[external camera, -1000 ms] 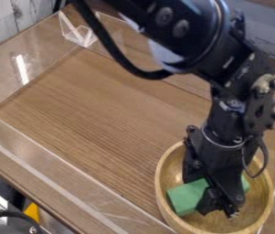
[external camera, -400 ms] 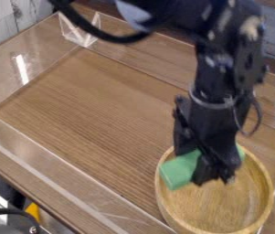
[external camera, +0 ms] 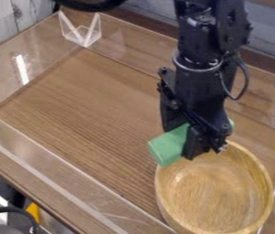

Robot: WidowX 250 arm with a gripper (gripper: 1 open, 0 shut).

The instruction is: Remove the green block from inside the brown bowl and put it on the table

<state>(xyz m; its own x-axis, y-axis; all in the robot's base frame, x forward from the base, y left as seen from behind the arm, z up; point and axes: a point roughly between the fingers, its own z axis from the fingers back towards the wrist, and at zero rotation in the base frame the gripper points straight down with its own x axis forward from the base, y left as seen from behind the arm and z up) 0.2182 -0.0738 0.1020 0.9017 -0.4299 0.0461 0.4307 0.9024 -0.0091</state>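
The green block (external camera: pixel 169 147) hangs in the air just left of the brown bowl (external camera: pixel 214 196), over its far-left rim and the table (external camera: pixel 85 105). My gripper (external camera: pixel 184 144) points straight down and is shut on the green block, which sticks out to the left of the black fingers. The bowl sits at the lower right of the view with nothing inside it. The black arm rises from the gripper to the top of the picture.
Low clear acrylic walls (external camera: pixel 30 64) edge the wooden table on the left and front. A small clear stand (external camera: pixel 81 33) sits at the far back left. Bare tabletop stretches to the left of the bowl.
The gripper has lifted the green block out of the bowl and carried it up and to the left; the block now hangs past the bowl's left rim. The bowl has stayed in place.
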